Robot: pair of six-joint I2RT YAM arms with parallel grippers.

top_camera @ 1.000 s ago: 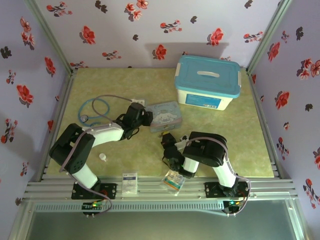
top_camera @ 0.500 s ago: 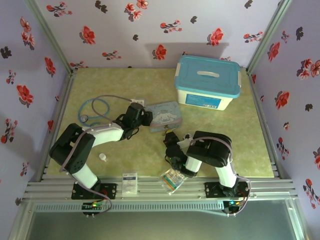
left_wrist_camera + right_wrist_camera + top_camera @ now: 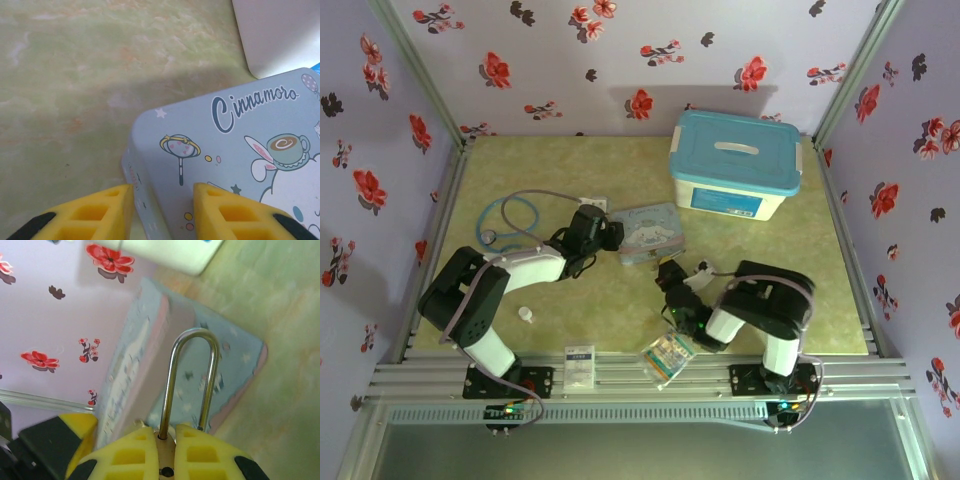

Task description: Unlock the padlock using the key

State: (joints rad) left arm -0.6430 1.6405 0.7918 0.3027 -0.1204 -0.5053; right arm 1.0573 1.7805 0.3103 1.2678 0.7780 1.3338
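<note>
A small padlock (image 3: pixel 195 330) with a thin silver metal shackle loop is held in the yellow padded right fingers (image 3: pixel 127 455), which are pressed together on its body. The shackle stands up out of the narrow gap between them, and only the left leg runs down into it. The body is almost wholly hidden, so it cannot be told whether the shackle is latched. Behind the loop a pastel blue and pink cartoon tin (image 3: pixel 235 360) is seen, resting on the green marbled table (image 3: pixel 280 405).

From above, the right fingers are found just in front of the tin's near edge, apparently raised off the table.

The yellow left fingers (image 3: pixel 105 212) are set apart, and a corner of the tin's lid lies between them. Contact with the tin cannot be made out. On the lid the lettering "Cinnamoro" and a white long-eared figure with a cup are printed. Just beyond the tin a corner of a white plastic storage box with a turquoise lid (image 3: pixel 735 165) is seen; from above, this box is placed at the far right of the table.

A blue-tubed stethoscope (image 3: pixel 515 215) is coiled at the left, beside the left arm. A small white bottle cap (image 3: pixel 525 314) lies near that arm's base. A small white card packet (image 3: pixel 579 365) and a clear packet of coloured pieces (image 3: pixel 665 358) are set at the near edge.
</note>
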